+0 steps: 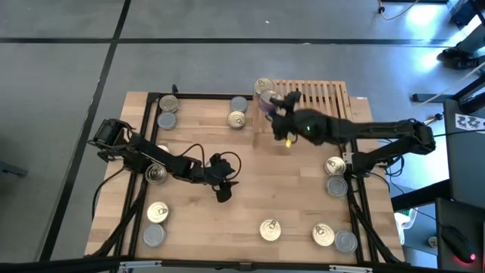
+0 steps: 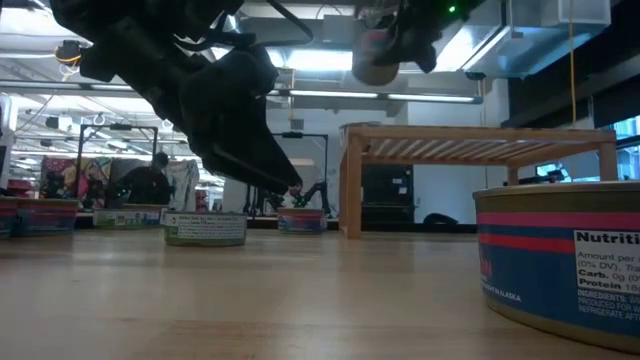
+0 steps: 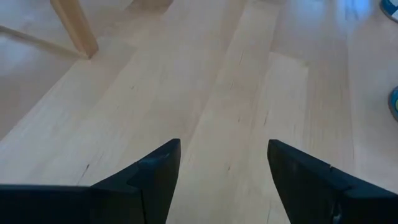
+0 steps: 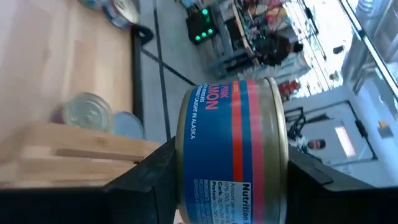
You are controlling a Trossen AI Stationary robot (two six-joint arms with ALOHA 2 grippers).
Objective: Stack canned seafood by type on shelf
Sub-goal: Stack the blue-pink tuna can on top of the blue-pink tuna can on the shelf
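My right gripper [image 1: 274, 106] is shut on a blue-and-red salmon can [image 4: 233, 149] and holds it in the air over the left end of the slatted wooden shelf [image 1: 318, 95]. One can [image 1: 264, 85] stands on the shelf's far left corner. Other cans rest flat on the table, such as a pair [image 1: 236, 119] left of the shelf and another [image 1: 270, 229] near the front edge. My left gripper [image 1: 223, 191] hovers open, low over bare table [image 3: 224, 93] at centre left, with nothing between its fingers. My right gripper pinches the can between its two fingers, one on each flat end [image 4: 185, 174], so the labelled wall faces the wrist camera. The fingers reach in about level from the table's right side. The can is lifted clear above the shelf, roughly upright.
Cans lie scattered along the table's left side [image 1: 157, 174], right side [image 1: 334, 165] and front edge [image 1: 323, 234]; one stands close to the low camera [image 2: 560, 260]. A black frame rail [image 1: 144, 152] runs along the table's sides. Bare wood lies at the table's middle.
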